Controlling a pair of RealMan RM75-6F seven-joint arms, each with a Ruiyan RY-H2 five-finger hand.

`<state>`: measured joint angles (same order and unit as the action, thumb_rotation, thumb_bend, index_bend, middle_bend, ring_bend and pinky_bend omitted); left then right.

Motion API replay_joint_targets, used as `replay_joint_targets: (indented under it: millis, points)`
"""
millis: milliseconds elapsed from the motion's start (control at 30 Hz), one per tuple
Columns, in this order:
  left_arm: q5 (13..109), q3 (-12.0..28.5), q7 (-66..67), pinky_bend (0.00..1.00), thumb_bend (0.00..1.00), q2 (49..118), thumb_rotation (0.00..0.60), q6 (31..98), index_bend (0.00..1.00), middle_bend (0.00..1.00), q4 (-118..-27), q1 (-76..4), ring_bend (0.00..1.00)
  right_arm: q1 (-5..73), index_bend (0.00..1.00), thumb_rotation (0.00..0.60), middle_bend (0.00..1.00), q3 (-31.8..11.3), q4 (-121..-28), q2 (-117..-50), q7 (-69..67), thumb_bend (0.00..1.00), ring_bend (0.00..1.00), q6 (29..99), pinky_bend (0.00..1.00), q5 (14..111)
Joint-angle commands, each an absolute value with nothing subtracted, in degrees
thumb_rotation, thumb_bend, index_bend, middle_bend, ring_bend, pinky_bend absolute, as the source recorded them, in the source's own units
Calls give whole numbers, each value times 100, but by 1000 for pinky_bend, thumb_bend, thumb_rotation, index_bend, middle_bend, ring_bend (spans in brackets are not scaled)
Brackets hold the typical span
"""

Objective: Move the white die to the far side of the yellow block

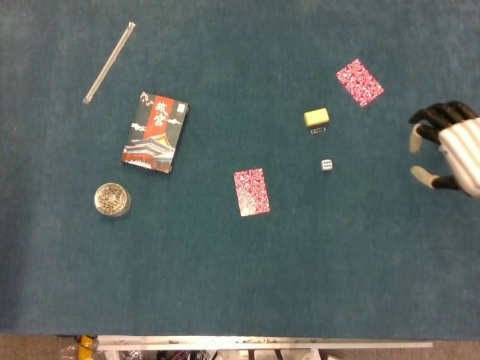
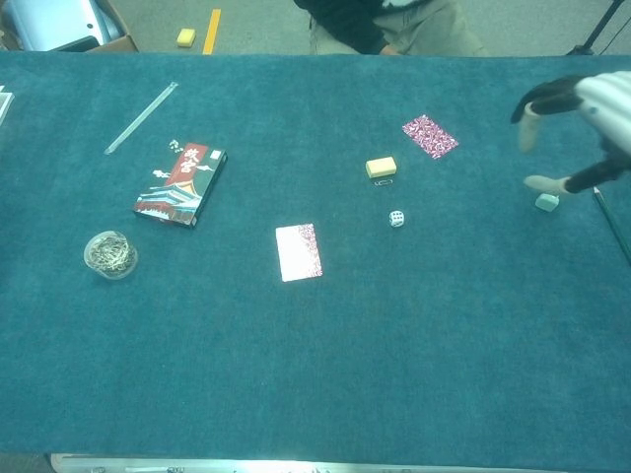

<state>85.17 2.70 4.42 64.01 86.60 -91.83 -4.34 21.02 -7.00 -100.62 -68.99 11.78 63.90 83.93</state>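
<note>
Reaching in from the right edge of the teal felt surface (image 1: 225, 285), my right robot hand (image 1: 447, 147) is spread and empty. The small white die (image 1: 327, 164) sits near the yellow rectangular block (image 1: 316, 117), a metal paper clip (image 1: 318, 131) between them. I risk knocking die or block askew.

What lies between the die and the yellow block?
A small paper clip lies there, right against the block's near edge; from it to the die is bare cloth. Both views show this, the head view most clearly.
</note>
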Motion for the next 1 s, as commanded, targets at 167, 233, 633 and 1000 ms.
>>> replay_joint_targets:
  millis: [167, 233, 633, 1000]
  points:
    - [8465, 265, 299, 134, 267, 6405, 600, 8611, 242, 202, -9067, -421, 132, 2771, 563, 600, 336, -883, -9800, -7540, 1923, 163, 141, 5595, 17, 7637]
    - [8464, 266, 259, 134, 267, 6403, 600, 8608, 242, 202, -9042, -419, 132, 2912, 563, 600, 332, -882, -9646, -7721, 2022, 163, 114, 5469, 1, 7554]
    - [8458, 270, 99, 134, 267, 6451, 600, 8572, 242, 201, -8890, -427, 132, 3492, 563, 600, 188, -856, -8714, -8684, 2552, 165, 0, 5225, 0, 7265]
    - [8475, 275, 22, 134, 267, 6458, 600, 8481, 242, 199, -8816, -487, 133, 3671, 559, 600, 153, -684, -7951, -9392, 2556, 275, 0, 5395, 0, 7484]
